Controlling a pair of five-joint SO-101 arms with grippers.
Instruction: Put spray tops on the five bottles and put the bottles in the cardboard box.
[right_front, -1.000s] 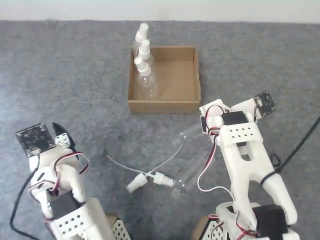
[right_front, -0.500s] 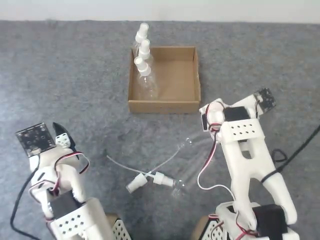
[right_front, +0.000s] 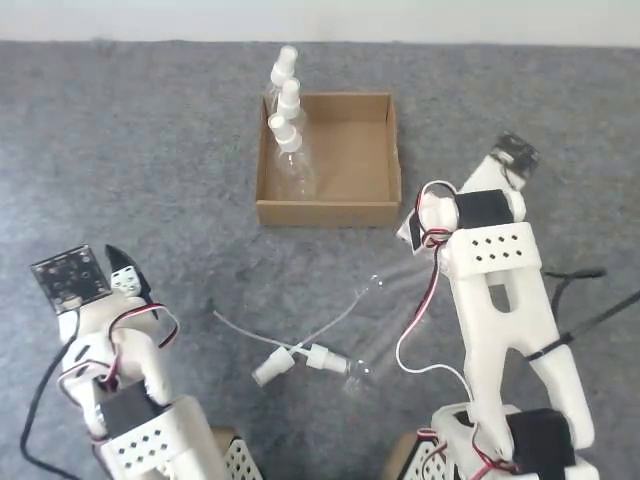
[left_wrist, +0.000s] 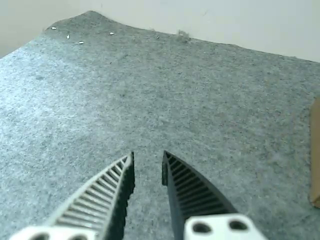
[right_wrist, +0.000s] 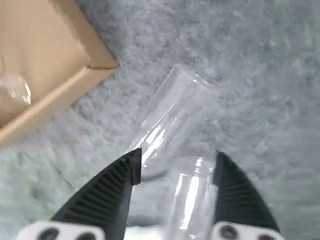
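Observation:
The cardboard box (right_front: 350, 165) stands at the far middle of the carpet, with three capped bottles (right_front: 288, 130) upright along its left wall. Two clear uncapped bottles lie on the carpet in front of the box's right corner, one (right_front: 373, 288) nearer the box and one (right_front: 362, 370) nearer me. Two loose spray tops (right_front: 300, 358) with thin tubes lie beside them. My right gripper (right_wrist: 177, 156) hangs open just above both clear bottles (right_wrist: 172, 117), one bottle (right_wrist: 192, 192) lying between its fingers. My left gripper (left_wrist: 148, 159) rests near the front left, open by a narrow gap, over bare carpet.
The box's near right corner (right_wrist: 102, 62) is close to my right gripper. The right arm (right_front: 490, 270) covers the carpet right of the bottles. Grey carpet (right_front: 130, 150) stretches open to the left of the box.
The right arm's wrist has swung toward the far side, its camera board now higher beside the box. The neck of the clear bottle nearer the box shifted slightly. The left arm has kept still.

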